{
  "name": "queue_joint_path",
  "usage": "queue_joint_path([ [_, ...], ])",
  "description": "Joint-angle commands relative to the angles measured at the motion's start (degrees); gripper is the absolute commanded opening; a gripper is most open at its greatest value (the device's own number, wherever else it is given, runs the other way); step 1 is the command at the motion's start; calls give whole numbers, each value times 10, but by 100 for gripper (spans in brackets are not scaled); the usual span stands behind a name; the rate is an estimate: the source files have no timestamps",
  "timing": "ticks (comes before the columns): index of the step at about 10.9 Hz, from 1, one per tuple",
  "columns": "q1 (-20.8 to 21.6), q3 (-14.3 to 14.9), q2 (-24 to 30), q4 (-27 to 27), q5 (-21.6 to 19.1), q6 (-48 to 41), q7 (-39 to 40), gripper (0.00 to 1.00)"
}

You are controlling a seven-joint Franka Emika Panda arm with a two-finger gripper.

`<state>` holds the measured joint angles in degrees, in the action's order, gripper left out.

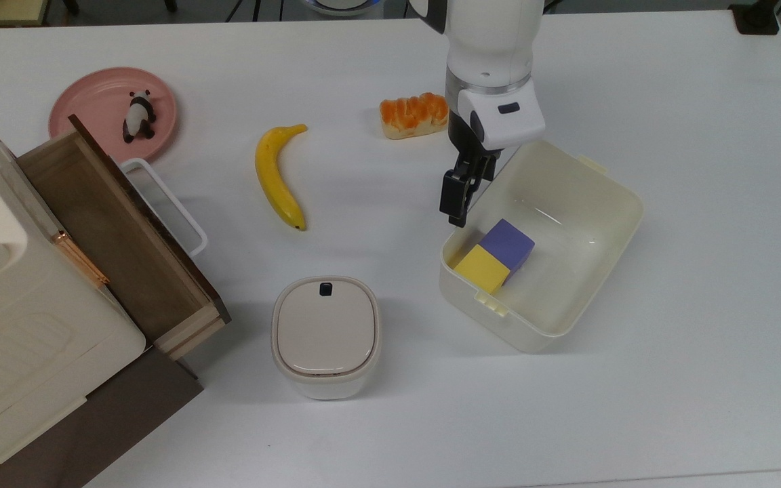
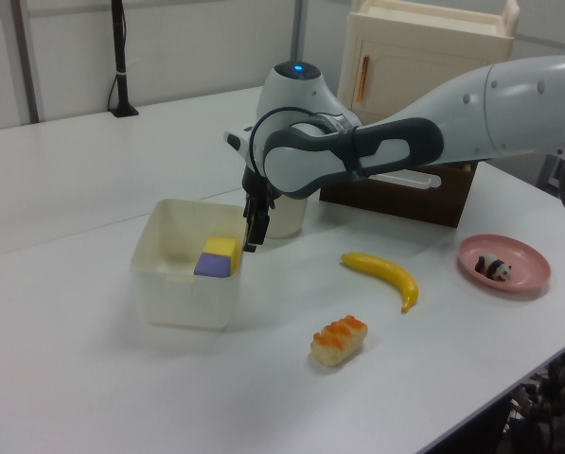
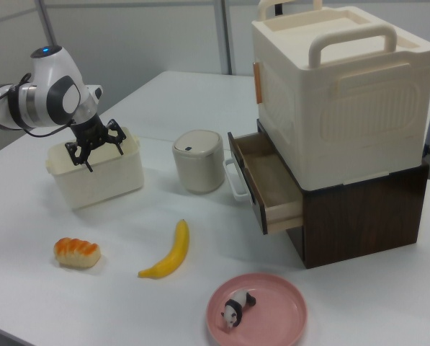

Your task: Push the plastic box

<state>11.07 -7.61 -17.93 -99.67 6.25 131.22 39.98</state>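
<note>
1. Gripper. The black two-finger gripper [image 1: 457, 215] hangs from the white arm and points down at the white table [image 1: 702, 203]. It is fully open; it grasps nothing.

2. Task object. The cream-white lidless rectangular plastic box [image 1: 570, 285] stands directly beside the gripper, on the top view's right. The gripper tip [image 2: 250, 244] sits at the box's long wall near a rounded corner, at rim height, outside the box. In the right view the gripper [image 3: 89, 163] overlaps the box's upper edge [image 3: 99, 184].

3. Box contents. A purple cube [image 1: 507, 242] and a yellow cube [image 1: 482, 268] lie touching each other in the box corner nearest the gripper.

4. Surroundings, top view:
- Orange-glazed bread roll [image 1: 413, 115]: near the gripper, above and to its left
- Yellow banana [image 1: 276, 177]: well to its left
- Rounded cream bin with beige lid and black button [image 1: 326, 335]: below and to its left
- Pink round plate [image 1: 92, 95] carrying a panda figure [image 1: 138, 116]: far to its left
</note>
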Motion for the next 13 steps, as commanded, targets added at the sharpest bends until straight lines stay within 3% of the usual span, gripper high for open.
queue_joint_path([
  [1,13,4,10,11,10,7,-16,100],
  [3,4,4,60,-4,8,-19,-16,100],
  [6,-39,4,159,-9,10,-181,-11,100],
  [8,-76,5,198,-8,18,-292,-10,100],
  [10,-107,5,221,-4,47,-336,-8,100],
  [12,-119,8,235,10,43,-392,-71,100],
  [13,-119,8,242,12,39,-402,-148,100],
])
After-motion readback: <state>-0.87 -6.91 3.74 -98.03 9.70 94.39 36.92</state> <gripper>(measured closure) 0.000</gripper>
